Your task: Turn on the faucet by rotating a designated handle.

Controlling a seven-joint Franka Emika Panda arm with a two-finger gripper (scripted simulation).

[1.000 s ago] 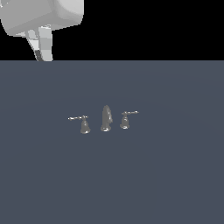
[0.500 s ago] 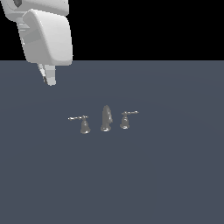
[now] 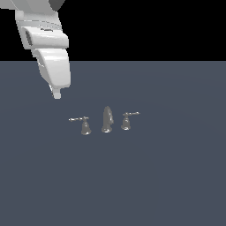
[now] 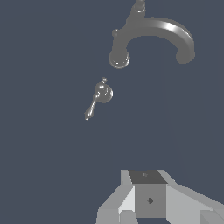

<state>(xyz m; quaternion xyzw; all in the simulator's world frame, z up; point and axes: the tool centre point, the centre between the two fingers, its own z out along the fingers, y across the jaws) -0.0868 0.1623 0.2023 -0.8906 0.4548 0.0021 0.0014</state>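
The faucet (image 3: pixel 107 119) is a small grey metal set on the dark surface, with an upright spout between two lever handles. The designated handle (image 3: pixel 84 125) is the one on the exterior view's left, its long thin lever pointing further left. My gripper (image 3: pixel 56 93) hangs above and to the left of it, apart from it, with its fingers together and nothing held. In the wrist view the designated handle (image 4: pixel 101 93) lies ahead of my gripper (image 4: pixel 148 194), and the curved spout (image 4: pixel 153 35) is beyond it.
The smaller handle (image 3: pixel 127 120) stands on the exterior view's right of the spout, and shows past the spout (image 4: pixel 139 6) in the wrist view. A flat dark grey-blue surface (image 3: pixel 167 176) spreads around the faucet. The white arm (image 3: pixel 48 48) comes in from the upper left.
My gripper has come down and slightly toward the exterior view's right, nearer the left handle. The faucet has not moved.
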